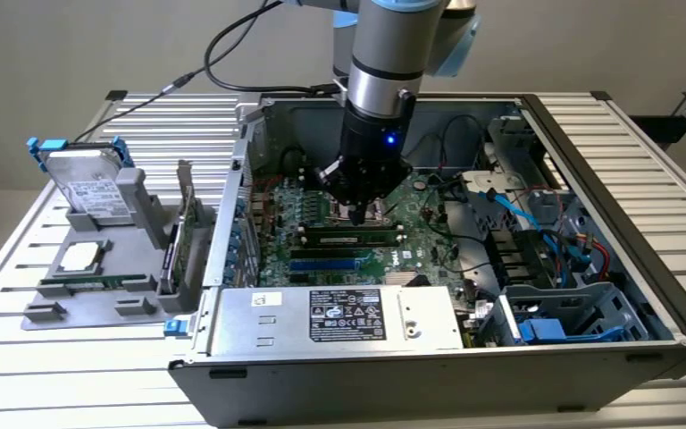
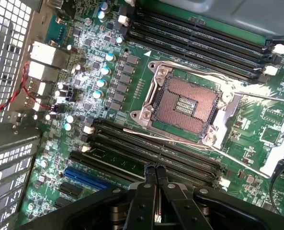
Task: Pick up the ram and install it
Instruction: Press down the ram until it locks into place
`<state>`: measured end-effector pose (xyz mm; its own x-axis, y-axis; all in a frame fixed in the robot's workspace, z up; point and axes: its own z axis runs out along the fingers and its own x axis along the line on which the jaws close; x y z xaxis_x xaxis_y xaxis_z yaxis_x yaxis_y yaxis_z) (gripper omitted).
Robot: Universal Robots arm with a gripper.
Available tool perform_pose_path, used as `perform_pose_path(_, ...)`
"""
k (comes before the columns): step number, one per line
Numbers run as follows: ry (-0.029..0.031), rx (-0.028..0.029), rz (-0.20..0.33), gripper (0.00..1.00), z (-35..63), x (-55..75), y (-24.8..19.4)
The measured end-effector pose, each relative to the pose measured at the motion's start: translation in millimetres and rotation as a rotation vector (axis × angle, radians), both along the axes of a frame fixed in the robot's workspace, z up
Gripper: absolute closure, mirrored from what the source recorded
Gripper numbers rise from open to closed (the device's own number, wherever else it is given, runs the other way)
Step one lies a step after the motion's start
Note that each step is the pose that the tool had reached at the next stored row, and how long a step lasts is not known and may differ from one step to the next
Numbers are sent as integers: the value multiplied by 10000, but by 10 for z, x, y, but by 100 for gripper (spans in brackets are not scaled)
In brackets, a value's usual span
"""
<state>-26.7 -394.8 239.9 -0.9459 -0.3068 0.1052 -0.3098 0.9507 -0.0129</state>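
Gripper (image 2: 155,168) is hovering with fingers closed, empty, directly over the ram (image 1: 346,238) lying left-right in its slot.

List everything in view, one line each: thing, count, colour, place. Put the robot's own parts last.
Open computer case: one, grey metal, on the slatted table.
Green motherboard: one, on the case floor.
Bare processor socket: one, silver-framed, mid-board.
Long black memory slots: two banks, either side of the socket.
Green ram stick with black chips: one, lying in a slot below the gripper.
Power supply with label: one, grey, at the case's front.
Grey parts holder: one, on the exterior view's left, carrying a hard drive.
Slatted metal table: one, silver.
Gripper: one, black, shut, over the slots.
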Motion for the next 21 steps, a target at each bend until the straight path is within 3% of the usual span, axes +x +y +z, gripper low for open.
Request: perform_pose_path(21, -37, -181, -1045, 90, 0, 0, -45)
